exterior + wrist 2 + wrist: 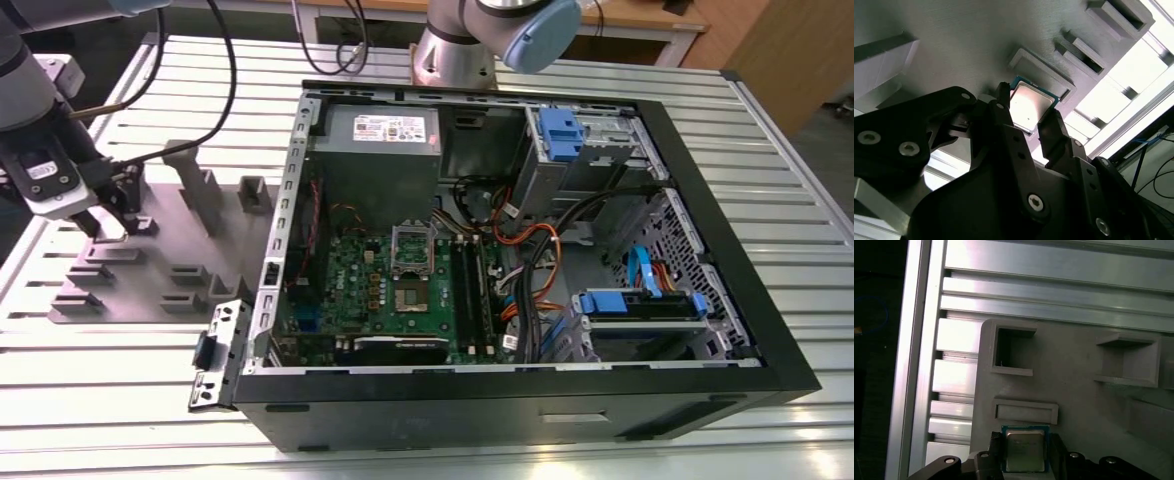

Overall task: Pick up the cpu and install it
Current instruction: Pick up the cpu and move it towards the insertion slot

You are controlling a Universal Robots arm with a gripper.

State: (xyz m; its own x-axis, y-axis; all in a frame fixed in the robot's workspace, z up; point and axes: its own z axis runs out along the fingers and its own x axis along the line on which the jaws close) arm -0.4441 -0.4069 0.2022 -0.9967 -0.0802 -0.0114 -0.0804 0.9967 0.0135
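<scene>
Slatted aluminium worktop carries everything. Black gripper hangs over grey moulded plate w/ upright blocks, by the worktop edge at the exterior view's left. Small square silver-topped cpu looks to lie flat on plate, squarely within the gripper's span in both wrist views, sides parallel to a low raised bar just beyond. Gripper has clamped it. Cpu's near edge is in view. Farther off: open black computer case w/ green circuit board.

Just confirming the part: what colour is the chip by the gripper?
The chip has a silver-grey top and teal-green edge, clearest in the first wrist view.
</scene>
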